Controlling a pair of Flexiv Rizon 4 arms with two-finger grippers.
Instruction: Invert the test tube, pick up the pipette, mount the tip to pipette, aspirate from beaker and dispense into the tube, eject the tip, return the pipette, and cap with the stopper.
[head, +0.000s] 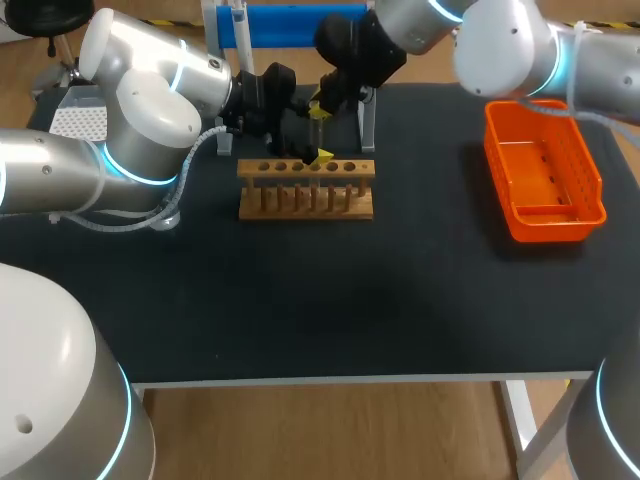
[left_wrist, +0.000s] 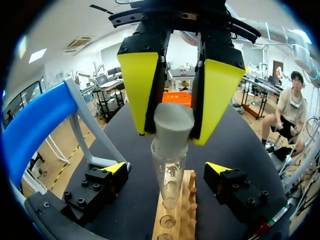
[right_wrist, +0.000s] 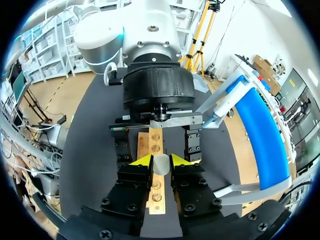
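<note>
Stopper (left_wrist: 172, 125): a short grey plug, matt and rubbery by its look, wider at the crown than at the foot. It sits at the mouth of the test tube (left_wrist: 169, 175), and the right gripper (right_wrist: 161, 161) pinches it from both sides with its yellow pads flat against the crown. I judge it light and slightly yielding, so a firm squeeze on the crown suits it. Any push down should run straight along the tube.

The tube is clear, thin-walled and round-bottomed, most likely glass. That would make it slick and brittle under a sideways load. It stands upright over the wooden rack (head: 305, 200), a pale block with a row of holes and pegs in the upper middle of the head frame. Whether its base is fully seated in a hole is hard to make out.

The left gripper (left_wrist: 167, 167) has its fingers spread wide on either side of the tube, touching nothing. For steadying, I would hold the tube low on its wall. The table (head: 350, 300) has a dark, cloth-like top.
</note>
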